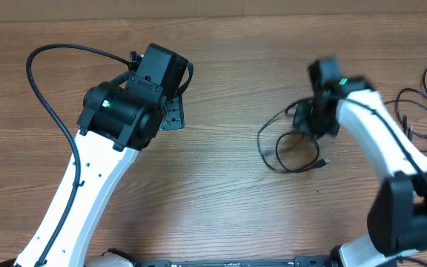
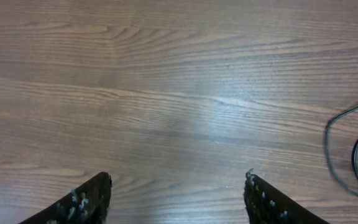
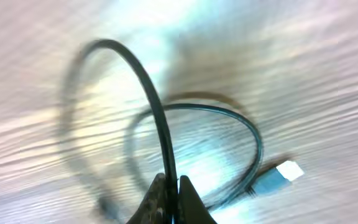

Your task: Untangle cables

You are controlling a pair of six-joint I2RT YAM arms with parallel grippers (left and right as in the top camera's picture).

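A thin black cable (image 1: 284, 148) lies in loose loops on the wooden table right of centre, with a plug end (image 1: 323, 162). My right gripper (image 1: 311, 124) is over these loops. In the right wrist view it (image 3: 173, 182) is shut on a strand of the cable (image 3: 148, 93), which arches up from the fingertips; a flat plug (image 3: 278, 175) lies at the lower right. More thin black cables (image 1: 425, 111) lie at the table's right edge. My left gripper (image 2: 178, 186) is open and empty over bare wood; a cable loop (image 2: 344, 149) shows at the right edge of its view.
The left arm (image 1: 124, 111) reaches over the table's left half, its thick fixed cable (image 1: 47, 89) looping out to the left. The right arm (image 1: 384, 148) runs in from the lower right. The table's far edge (image 1: 213, 16) lies along the top.
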